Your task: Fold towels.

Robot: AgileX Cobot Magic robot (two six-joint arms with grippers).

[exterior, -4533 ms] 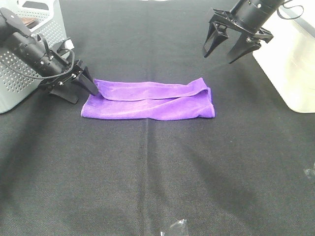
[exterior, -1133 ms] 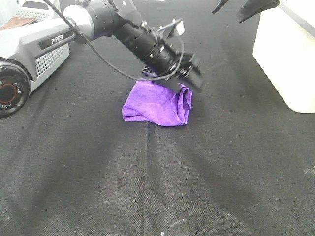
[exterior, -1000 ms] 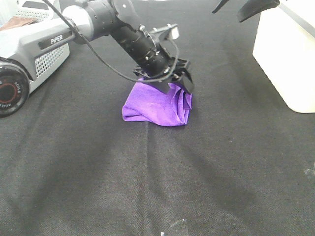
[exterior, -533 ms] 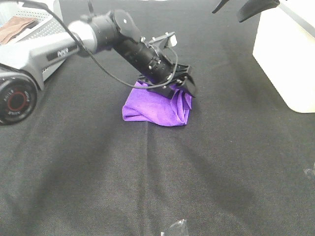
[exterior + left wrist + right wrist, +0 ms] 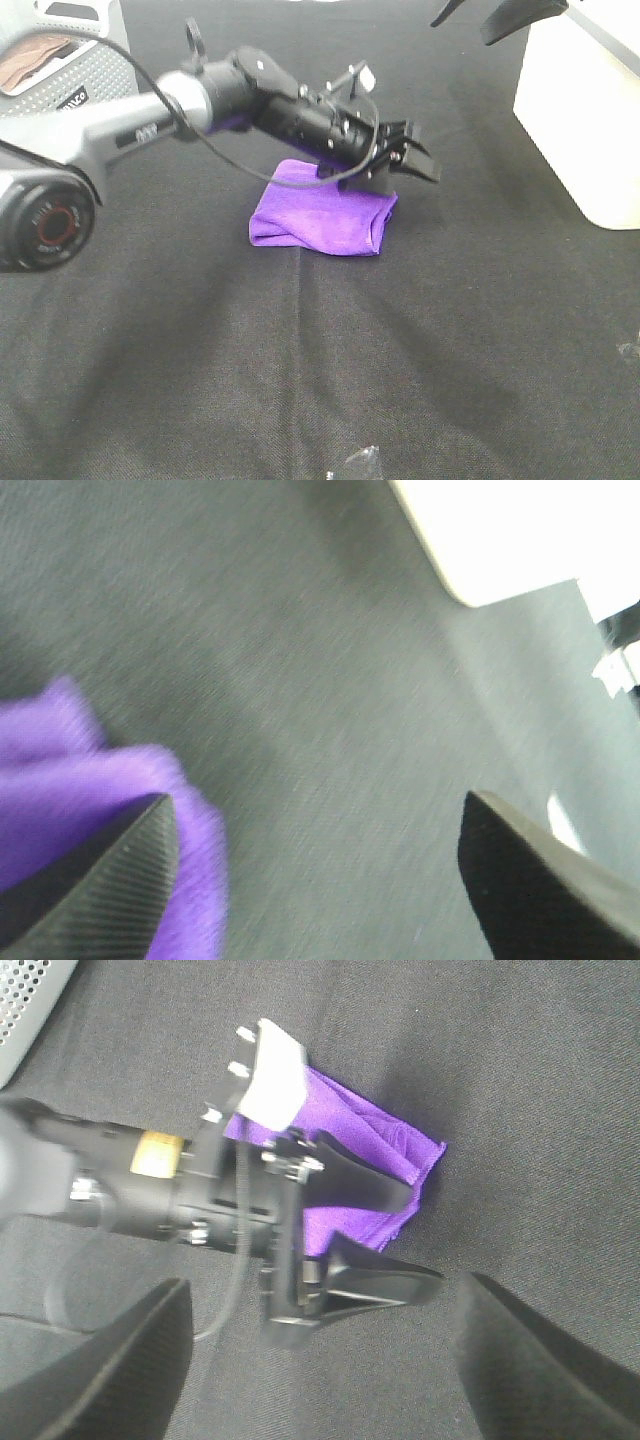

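The purple towel (image 5: pixel 320 215) lies folded into a small thick pad on the black table cloth. My left arm reaches across it, and my left gripper (image 5: pixel 410 172) hangs open and empty just past the towel's right edge, a little above it. In the left wrist view the open fingers (image 5: pixel 100 880) frame the towel's edge (image 5: pixel 70 780). My right gripper (image 5: pixel 460 30) is open and empty, high at the back right. Its wrist view looks down on the left gripper (image 5: pixel 420 1235) and the towel (image 5: pixel 395 1150).
A grey perforated basket (image 5: pixel 95 65) holding a brown cloth (image 5: pixel 30 62) stands at the back left. A white bin (image 5: pixel 585 110) stands at the right; it also shows in the left wrist view (image 5: pixel 500 530). A small clear plastic piece (image 5: pixel 355 462) lies at the front edge.
My left gripper has let go of the towel's folded end, lifted off and moved right past its edge. The towel's raised right side has settled flatter. The right gripper has moved up.
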